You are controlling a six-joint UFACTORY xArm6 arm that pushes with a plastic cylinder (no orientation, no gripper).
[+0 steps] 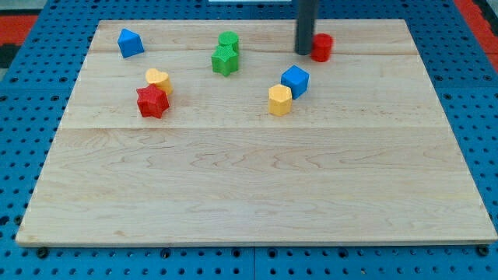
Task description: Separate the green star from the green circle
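Note:
The green star (224, 60) lies near the view's top, left of centre, touching the green circle (229, 40) just above it. My tip (303, 51) stands to their right, near the top edge, right beside the left side of a red circle block (321, 47). The tip is well apart from both green blocks.
A blue cube (295, 80) and a yellow hexagon block (280, 99) sit below my tip. A yellow heart (158, 79) touches a red star (152, 101) at the left. A blue block (130, 42) lies at the top left. The wooden board (249, 187) rests on a blue pegboard.

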